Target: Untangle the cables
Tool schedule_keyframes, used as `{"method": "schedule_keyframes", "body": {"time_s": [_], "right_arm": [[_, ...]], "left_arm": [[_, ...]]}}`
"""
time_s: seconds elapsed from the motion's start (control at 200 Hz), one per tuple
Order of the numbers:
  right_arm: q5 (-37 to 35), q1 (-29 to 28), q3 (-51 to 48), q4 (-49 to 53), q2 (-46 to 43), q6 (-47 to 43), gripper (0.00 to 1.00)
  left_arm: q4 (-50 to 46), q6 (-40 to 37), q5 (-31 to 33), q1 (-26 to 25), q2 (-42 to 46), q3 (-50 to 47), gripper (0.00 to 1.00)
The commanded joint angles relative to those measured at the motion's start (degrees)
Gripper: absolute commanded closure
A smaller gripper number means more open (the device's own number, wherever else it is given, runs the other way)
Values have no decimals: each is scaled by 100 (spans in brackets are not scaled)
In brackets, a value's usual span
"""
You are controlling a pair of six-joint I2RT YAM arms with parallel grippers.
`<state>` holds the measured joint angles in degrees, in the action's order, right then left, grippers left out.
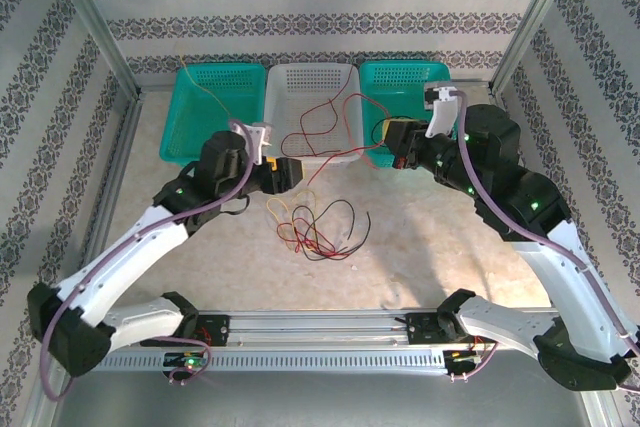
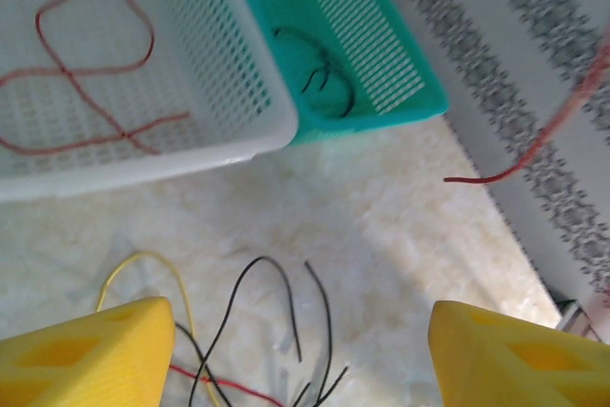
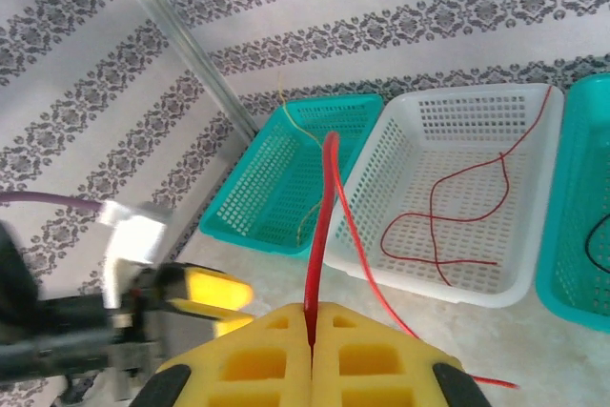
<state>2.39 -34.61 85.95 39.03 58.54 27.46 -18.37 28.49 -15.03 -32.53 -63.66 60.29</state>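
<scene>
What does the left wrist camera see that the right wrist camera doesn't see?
Left wrist, not right wrist: loose black cables and a yellow cable lying on the table, just ahead of the open left gripper.

Right wrist, not left wrist: the right gripper, shut, and a teal basket with a thin yellow wire in it.

Both: the white basket holding a looped red cable, and the held red cable that the right gripper pinches.
</scene>
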Motion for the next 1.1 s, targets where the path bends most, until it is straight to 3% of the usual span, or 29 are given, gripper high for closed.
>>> {"method": "schedule_keyframes", "body": {"time_s": [0.0,0.41,0.72,0.869,1.094], "right_arm": [[54,77,-140,-33,-50,84,96],[341,104,-358,-276,0,406,96],[479,116,-455,-435,-34,542,96],[507,118,-448,-481,-2,554,96],[449,156,-464,-527,-9,576,96]], "left_arm": [[-244,-326,-252,27,241,124,26],[1669,168,-1872,-165,-36,179,23],[1371,-432,-1964,-633,-638,516,29],[1262,-570,-1907,-715,-696,514,41],[1174,-829,-1942,-857,-766,588,71]]}}
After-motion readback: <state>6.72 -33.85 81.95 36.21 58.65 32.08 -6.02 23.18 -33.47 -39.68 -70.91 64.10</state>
